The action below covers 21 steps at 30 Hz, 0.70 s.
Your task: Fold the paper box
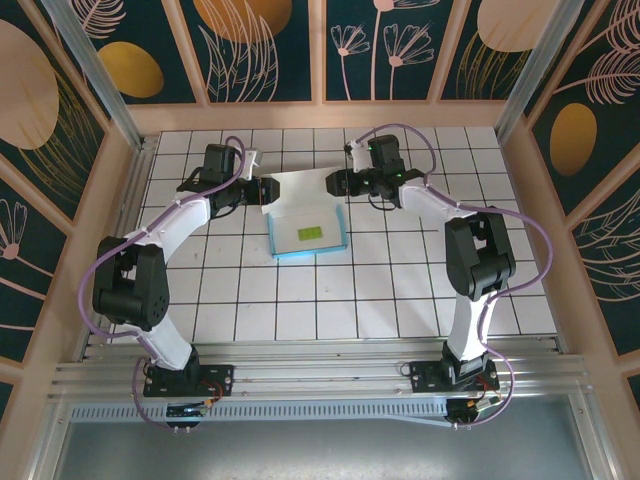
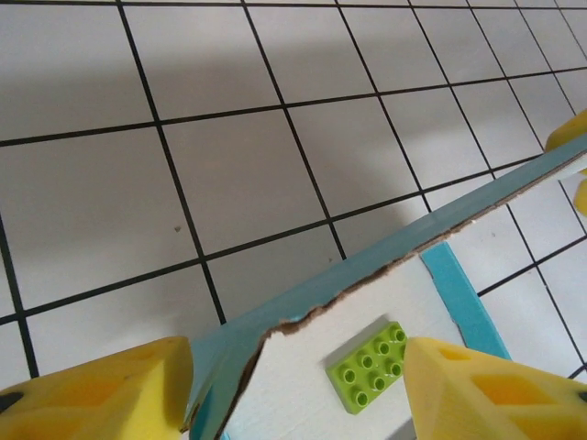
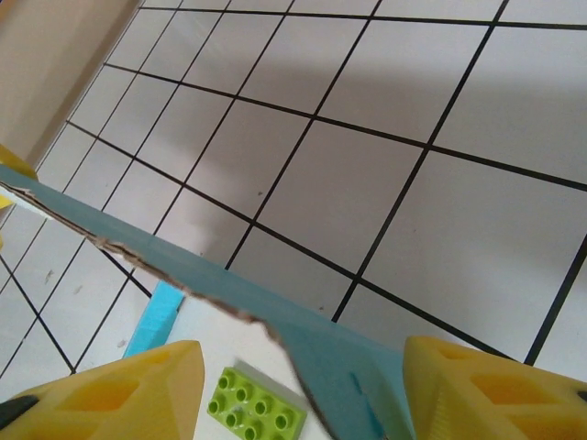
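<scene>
In the middle of the white-tiled table [image 1: 400,290]: the paper box [image 1: 305,215], thin card, white inside, light blue outside. Rough, torn brown along the top edge of the lifted back flap [image 2: 385,266]. Inside, a bumpy green brick [image 2: 371,367]. Soft yellow pads [image 2: 110,394] of the left gripper [image 1: 268,190] spread apart, one on each side of that flap. Same at the other end for the right gripper [image 1: 330,182], spread apart too. Hard to tell if any pad really touches. Front of the box cut off in both wrist views.
</scene>
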Tool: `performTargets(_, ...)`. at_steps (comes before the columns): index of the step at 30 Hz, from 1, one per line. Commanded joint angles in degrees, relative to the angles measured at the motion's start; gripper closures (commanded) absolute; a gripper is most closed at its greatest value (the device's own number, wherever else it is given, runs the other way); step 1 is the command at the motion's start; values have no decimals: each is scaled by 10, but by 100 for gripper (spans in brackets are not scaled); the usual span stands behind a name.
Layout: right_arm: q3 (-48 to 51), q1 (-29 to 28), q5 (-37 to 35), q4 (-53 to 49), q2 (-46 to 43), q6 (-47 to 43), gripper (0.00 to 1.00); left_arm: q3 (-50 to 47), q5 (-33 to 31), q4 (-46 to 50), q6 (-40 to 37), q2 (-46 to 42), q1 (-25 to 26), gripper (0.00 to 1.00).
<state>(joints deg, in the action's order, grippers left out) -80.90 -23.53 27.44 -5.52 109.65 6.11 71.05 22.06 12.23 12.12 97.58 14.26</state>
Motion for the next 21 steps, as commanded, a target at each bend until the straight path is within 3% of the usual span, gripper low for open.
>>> performTargets(1,9,-11,-27,17,-19,26,41,-3,27,-1,15,-1,2,39)
performTargets(21,69,-42,-67,64,-40,175,43,-83,57,-75,106,-36,14,37)
